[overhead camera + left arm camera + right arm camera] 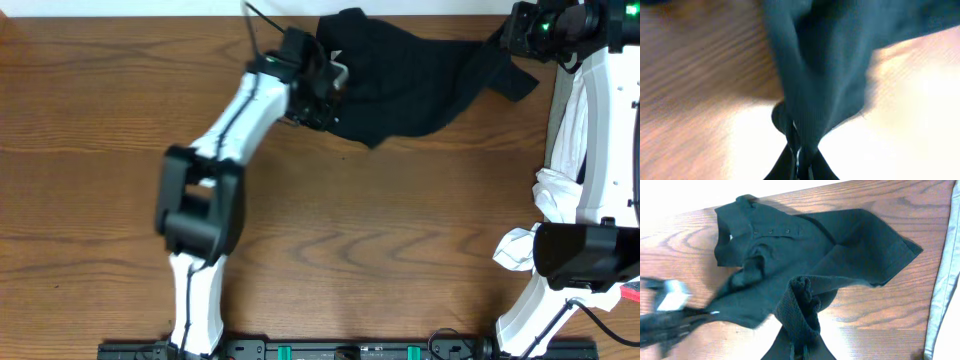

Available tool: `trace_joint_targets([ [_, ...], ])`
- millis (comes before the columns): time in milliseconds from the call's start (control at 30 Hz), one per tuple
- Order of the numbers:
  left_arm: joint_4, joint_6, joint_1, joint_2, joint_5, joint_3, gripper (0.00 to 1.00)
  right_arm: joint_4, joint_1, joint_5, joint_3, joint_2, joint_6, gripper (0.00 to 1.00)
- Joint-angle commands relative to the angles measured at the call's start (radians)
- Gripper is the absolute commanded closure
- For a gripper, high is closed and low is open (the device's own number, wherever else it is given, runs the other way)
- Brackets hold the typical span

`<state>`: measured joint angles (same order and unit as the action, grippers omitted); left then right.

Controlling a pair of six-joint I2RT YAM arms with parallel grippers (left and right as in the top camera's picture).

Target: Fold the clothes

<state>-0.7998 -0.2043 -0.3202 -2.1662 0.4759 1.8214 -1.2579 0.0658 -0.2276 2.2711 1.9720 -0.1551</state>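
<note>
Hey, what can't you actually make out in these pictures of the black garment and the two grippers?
- Left gripper: the left wrist view is blurred, and the black garment wraps its fingertips.
- Right gripper: the right wrist view's bottom edge cuts off its fingers, with cloth bunched over them.
- White garments: overhead, the right arm covers most of them.
- Garment's shape: crumpled, so folds hide its outline in the overhead view.

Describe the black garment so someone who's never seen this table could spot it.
Look to the far edge of the wooden table, right of centre. The black garment lies crumpled there. It is the only dark cloth; its neighbours at the right edge are white garments.
</note>
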Motion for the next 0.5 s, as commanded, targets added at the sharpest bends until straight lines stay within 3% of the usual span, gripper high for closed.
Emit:
trace_joint_targets([
  [0,-0.052,0.086,0.063,0.214,0.010,0.010,0.94,-0.004,-0.008,0.002,0.010,-0.051,0.014,0.99],
  [133,-0.087,0.195,0.131,0.413,0.010,0.010,0.94,-0.029,-0.008,-0.010,0.010,-0.124,0.013,0.99],
  [467,-0.102,0.336,0.224,0.875,-0.003,0.010,0.94,-0.124,-0.008,-0.027,0.010,-0.373,-0.005,0.99],
])
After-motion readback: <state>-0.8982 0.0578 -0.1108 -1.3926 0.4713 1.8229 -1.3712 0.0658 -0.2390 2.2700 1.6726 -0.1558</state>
